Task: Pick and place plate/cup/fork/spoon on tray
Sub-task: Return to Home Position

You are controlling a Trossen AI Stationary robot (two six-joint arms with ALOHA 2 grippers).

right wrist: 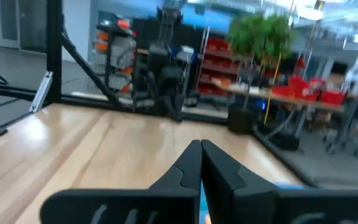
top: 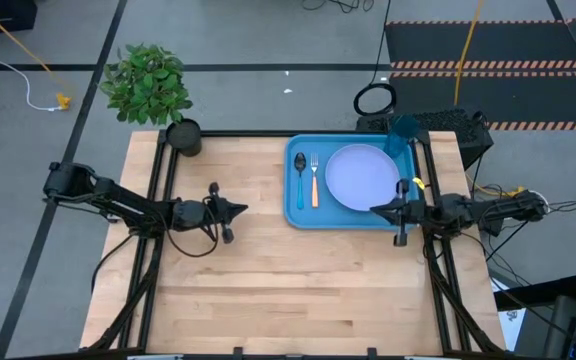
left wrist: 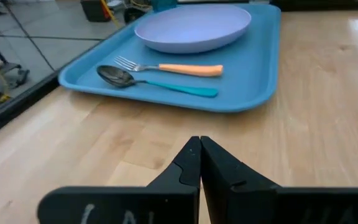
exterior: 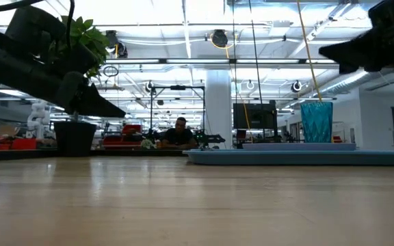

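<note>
Blue tray [top: 353, 214] at the far right of the wooden surface [top: 268, 290] carries every task item: the lavender plate [top: 361, 176] in its middle, the orange-handled fork [top: 314, 181] and blue-handled spoon [top: 300, 180] side by side along its left part, the teal cup [top: 400, 136] at its far right corner. Left hand [top: 234, 210] hovers over bare wood, fingers pressed together, empty. Right hand [top: 380, 210] sits above the tray's near right edge, likewise closed and empty. A potted plant [top: 150, 85] stands at the far left corner
</note>
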